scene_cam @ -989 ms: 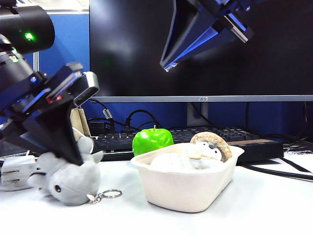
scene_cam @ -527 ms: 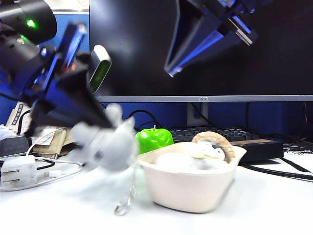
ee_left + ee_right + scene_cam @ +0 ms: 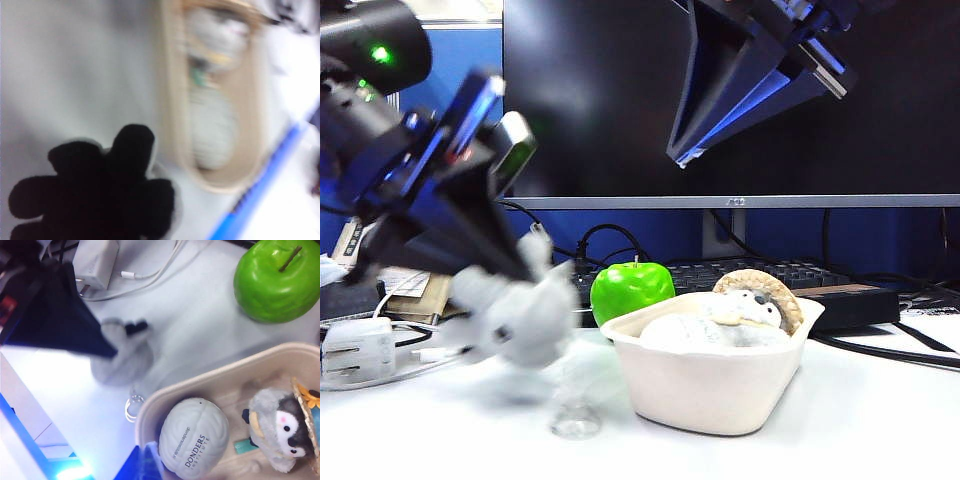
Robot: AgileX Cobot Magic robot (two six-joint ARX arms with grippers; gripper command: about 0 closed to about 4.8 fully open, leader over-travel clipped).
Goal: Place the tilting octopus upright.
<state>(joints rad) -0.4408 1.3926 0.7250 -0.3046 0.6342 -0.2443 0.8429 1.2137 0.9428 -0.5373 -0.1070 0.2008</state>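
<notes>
While the left gripper (image 3: 515, 262) pinched the octopus (image 3: 520, 315) aloft — right gripper (image 3: 685, 155) shut, empty, above — a swing might shake it loose.

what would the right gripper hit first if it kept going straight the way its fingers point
Probably the cream oval tray, at its near rim by the grey brain-shaped ball. The shut right gripper hangs high above it, angled down; depth is unclear.

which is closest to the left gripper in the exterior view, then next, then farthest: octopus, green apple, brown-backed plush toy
1. The octopus, held in the shut left gripper, lifted at the left.
2. The green apple, near the middle, behind the tray.
3. The brown-backed plush toy, in the tray, farthest right.
</notes>
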